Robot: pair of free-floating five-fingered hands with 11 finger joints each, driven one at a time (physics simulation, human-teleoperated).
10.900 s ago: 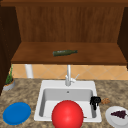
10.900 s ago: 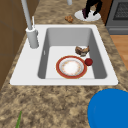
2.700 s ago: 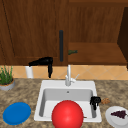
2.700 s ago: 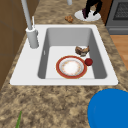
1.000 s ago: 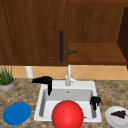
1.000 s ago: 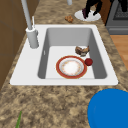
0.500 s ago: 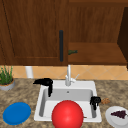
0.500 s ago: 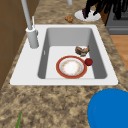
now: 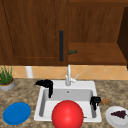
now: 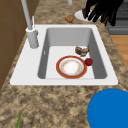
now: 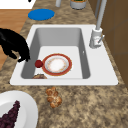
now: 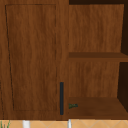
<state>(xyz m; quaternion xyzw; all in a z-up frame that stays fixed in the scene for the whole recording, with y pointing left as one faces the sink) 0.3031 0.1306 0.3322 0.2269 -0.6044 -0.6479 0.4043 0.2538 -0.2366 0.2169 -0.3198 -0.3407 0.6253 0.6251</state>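
**A:** Which of your hands is closer to the fruit?

**B:** Your right hand (image 9: 95, 100). It hangs over the right front part of the white rectangular sink (image 9: 82, 85), with its fingers loose and pointing down, closed round nothing. In the right side view you see it above the front rim, with the small round red fruit (image 11: 38, 63) just below and a little inward of the fingertips.

**A:** And where exactly is the fruit?

**B:** It is on the basin floor, close to the front wall. It touches or nearly touches the edge of the red-rimmed white round plate (image 11: 56, 64). From your right hand it lies down and slightly toward the tall grey faucet (image 9: 68, 75). It is a ball, so you have no long axis to line up with.

**A:** What about my left hand?

**B:** Your left hand (image 9: 46, 83) floats high toward the sink's front side. Its fingers are relaxed and drooping well above the basin, and it holds nothing. It is well apart from the fruit.

**A:** Is anything crowding the fruit?

**B:** A brown lumpy piece of food (image 10: 82, 50) sits near it, toward the sink's right end. To the right of your right hand, on the counter, is the white plate with dark grapes (image 9: 113, 119).
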